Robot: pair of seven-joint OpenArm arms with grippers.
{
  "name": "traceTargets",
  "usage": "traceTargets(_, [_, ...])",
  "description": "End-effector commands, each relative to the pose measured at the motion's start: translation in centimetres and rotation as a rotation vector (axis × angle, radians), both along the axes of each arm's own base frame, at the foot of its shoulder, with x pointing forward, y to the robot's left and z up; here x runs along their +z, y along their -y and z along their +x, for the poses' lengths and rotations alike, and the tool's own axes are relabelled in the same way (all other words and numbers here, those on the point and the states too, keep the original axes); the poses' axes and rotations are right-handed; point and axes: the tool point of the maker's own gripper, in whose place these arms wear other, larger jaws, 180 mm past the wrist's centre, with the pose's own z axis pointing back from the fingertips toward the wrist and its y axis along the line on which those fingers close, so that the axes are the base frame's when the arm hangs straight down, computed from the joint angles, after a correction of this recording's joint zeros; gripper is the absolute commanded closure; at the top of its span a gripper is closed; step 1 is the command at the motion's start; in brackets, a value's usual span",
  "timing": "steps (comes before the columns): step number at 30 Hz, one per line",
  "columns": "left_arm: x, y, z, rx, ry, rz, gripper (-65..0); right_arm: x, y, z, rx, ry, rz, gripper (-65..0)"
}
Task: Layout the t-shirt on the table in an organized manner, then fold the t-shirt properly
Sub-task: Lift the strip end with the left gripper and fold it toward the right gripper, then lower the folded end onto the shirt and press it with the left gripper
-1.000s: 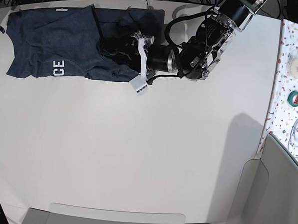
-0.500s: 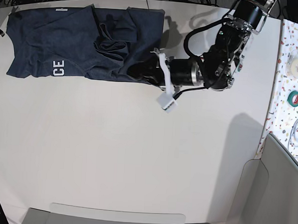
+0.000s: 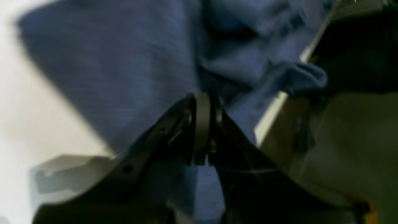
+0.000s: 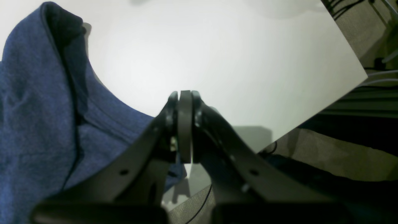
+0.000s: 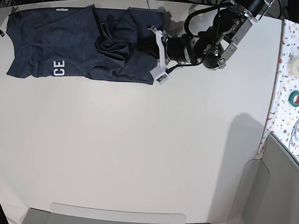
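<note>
Plainly the laying-out step is the one in hand, not the folding; the t-shirt (image 5: 67, 47) lies along the far edge of the table (image 5: 137, 151), toward the base view's left corner, its body fairly flat with white letters showing near its near edge, but its middle is bunched into a rumpled heap of folds (image 5: 112, 45), while its right-hand end lies fairly flat under the arm; nothing about it reads as an organized spread yet. The left tool (image 5: 152, 46) hovers over that right-hand end of the cloth; in the left wrist view its jaws are drawn together with navy fabric right at and around the tips (image 3: 202, 102), but I judge it to be holding nothing, well above the t-shirt. The right tool (image 4: 185, 102) is closed with nothing between its jaws, poised above bare table just beside a hemmed edge of the shirt (image 4: 77, 102); only a bit of it shows at the left edge of the base view. Next, I judge, the right-hand end wants pinching and drawing outward and away from the heap so the folds pull flat; the right tool should take an opposite edge to hold tension; a tug too quick may drag the whole garment instead of spreading it.
</note>
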Motion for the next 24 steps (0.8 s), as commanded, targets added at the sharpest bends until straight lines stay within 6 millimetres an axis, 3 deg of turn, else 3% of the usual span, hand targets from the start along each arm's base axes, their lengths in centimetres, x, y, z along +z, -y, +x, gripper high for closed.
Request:
traceTargets(1, [1.7,0.9,1.1,-0.013,0.057,-0.039,0.0,1.3,0.7,0.5,0.007,0.03,-0.039,0.0])
traceTargets(7, [2.8,3.6,1.2,-0.036,0.068,-0.092,0.0,0.8,0.4,0.3,0.004,0.023,-0.027,0.0])
traceTargets(11, [2.1,4.7,2.7,-0.023,0.095,-0.056,0.0,0.6,0.2,0.2,0.003,0.022,-0.021,0.0])
traceTargets(16, [1.0,7.1,3.2,-0.012,0.088,-0.038,0.0,0.7,0.2,0.2,0.003,0.023,-0.021,0.0])
traceTargets(24, [2.9,10.2,3.5,-0.011,0.12,-0.087,-0.6,0.7,0.2,0.2,0.003,0.023,-0.021,0.0])
